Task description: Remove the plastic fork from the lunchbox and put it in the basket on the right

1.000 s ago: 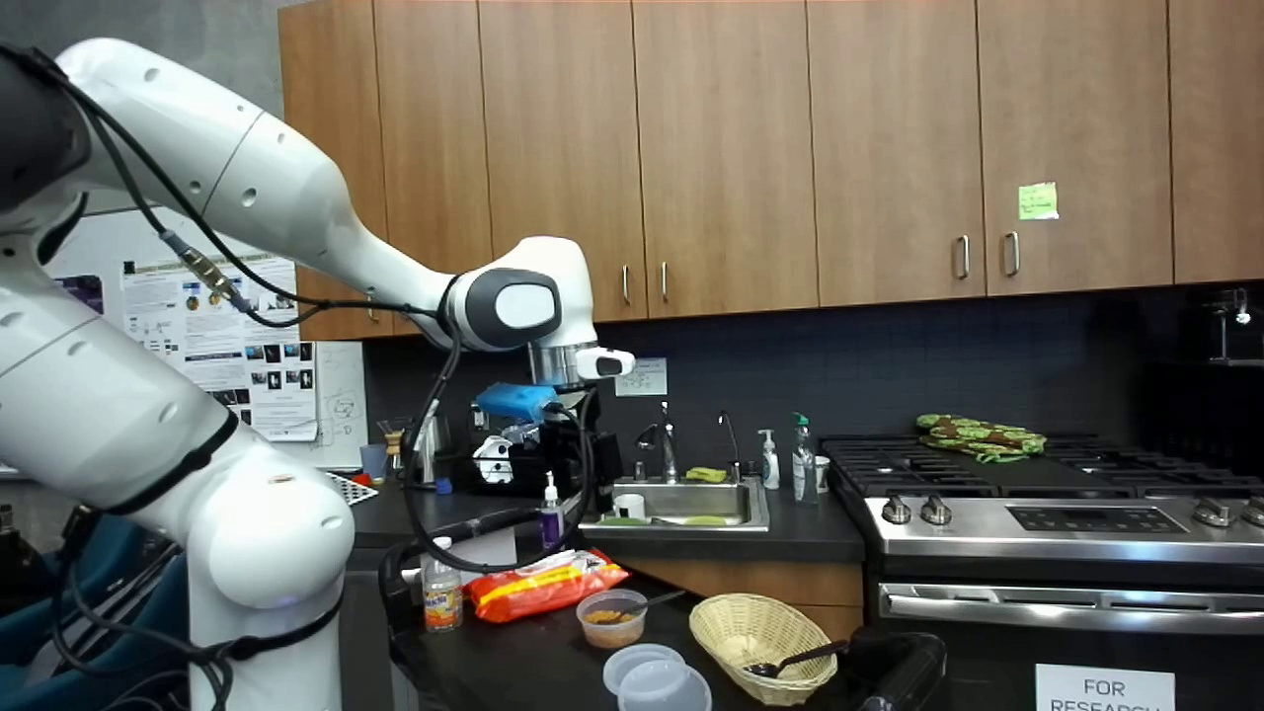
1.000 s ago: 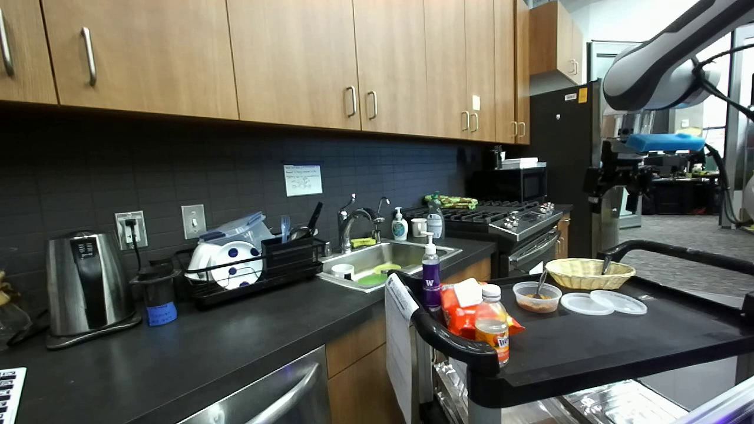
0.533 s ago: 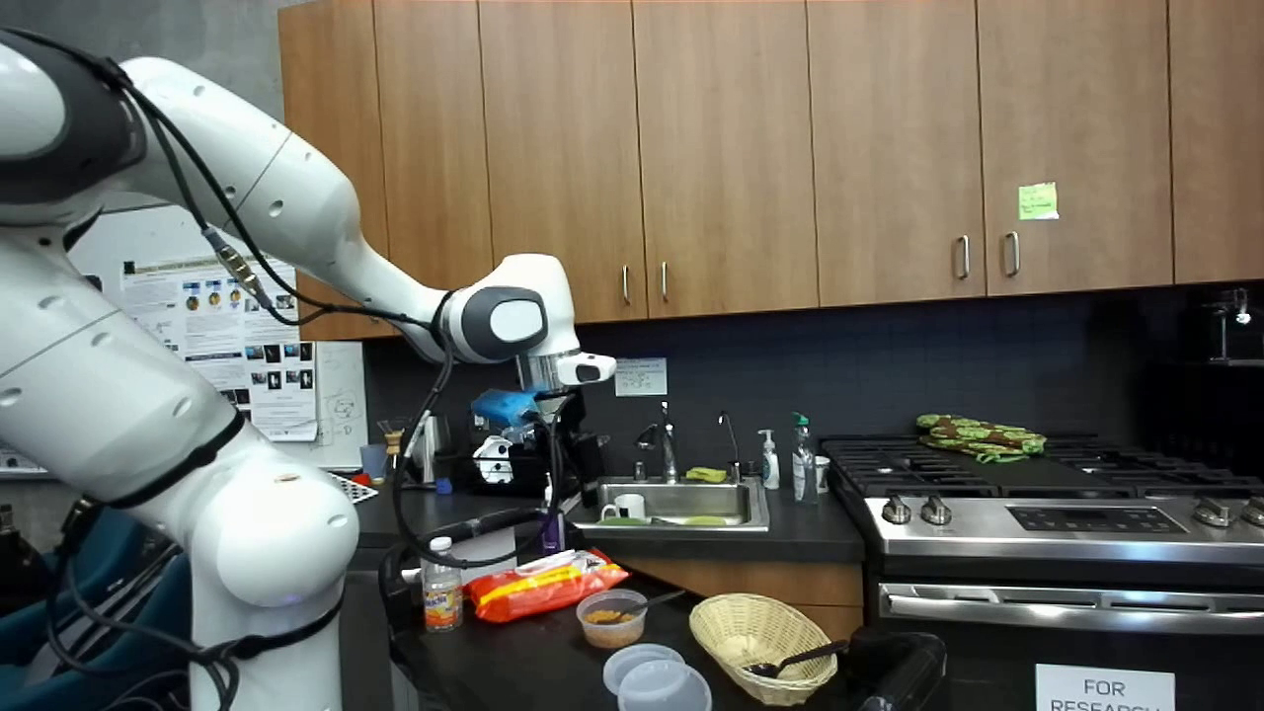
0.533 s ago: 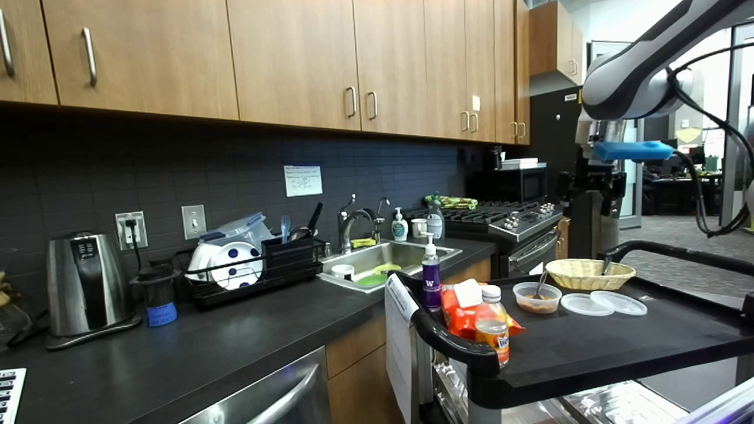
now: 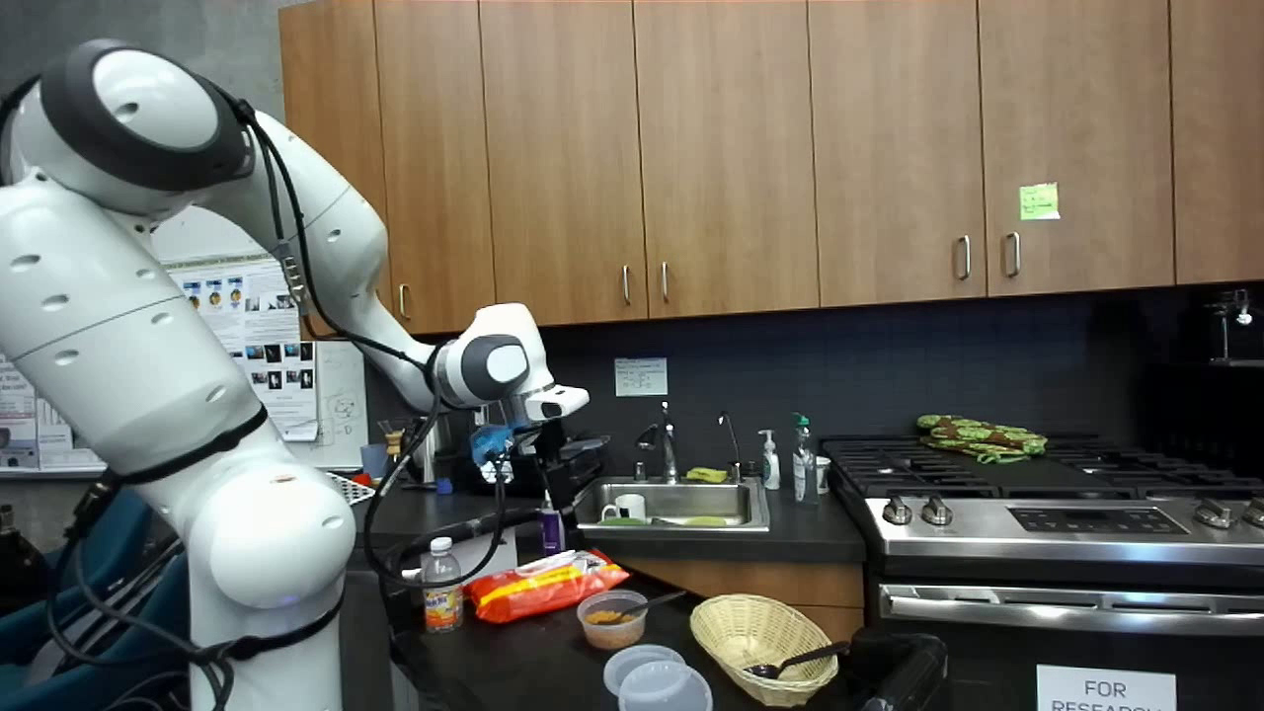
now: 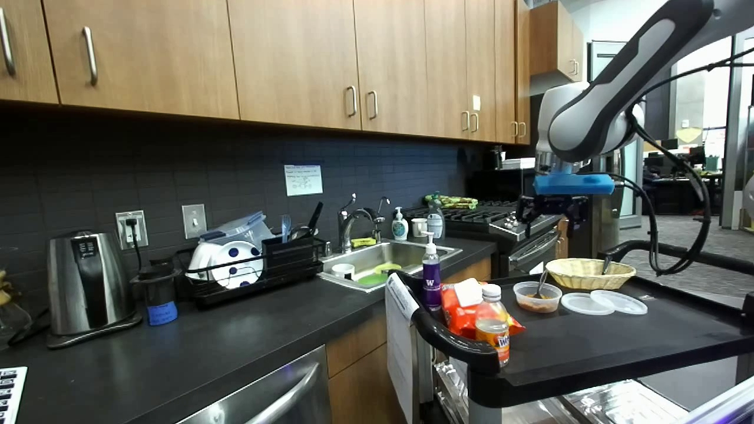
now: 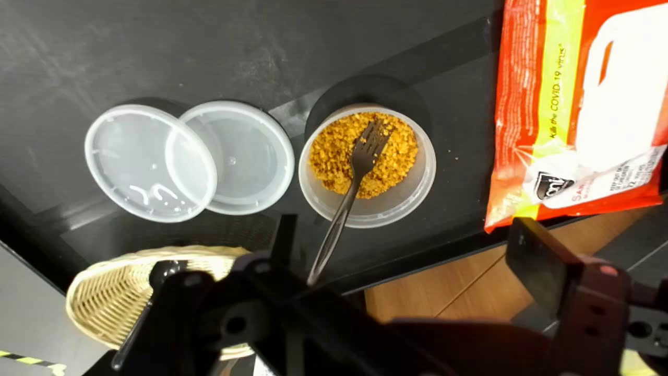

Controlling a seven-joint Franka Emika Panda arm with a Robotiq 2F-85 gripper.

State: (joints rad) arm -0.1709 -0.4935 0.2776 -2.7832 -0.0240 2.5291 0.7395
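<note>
A dark plastic fork (image 7: 335,228) leans in the lunchbox, a round clear plastic tub (image 7: 386,209) holding orange crumbly food. Its tines rest on the food and its handle sticks out over the rim. The tub also shows in both exterior views (image 5: 609,635) (image 6: 545,305). The tan woven basket (image 7: 107,297) stands beside it, right of it in both exterior views (image 5: 721,632) (image 6: 589,278), with a black spoon (image 5: 812,654) inside. My gripper (image 7: 409,245) is open and empty, with its fingers wide apart. It hangs well above the cart in an exterior view (image 6: 551,219).
Two clear lids (image 7: 151,162) lie overlapping near the tub and basket. A red wipes packet (image 7: 543,115), an orange-labelled bottle (image 5: 441,597) and a purple pump bottle (image 6: 431,280) stand along one end of the black cart (image 6: 589,347). A raised black handle (image 6: 453,341) borders that end.
My arm and gripper have moved down and to the left in both exterior views. The fork, tub, basket and lids have not moved.
</note>
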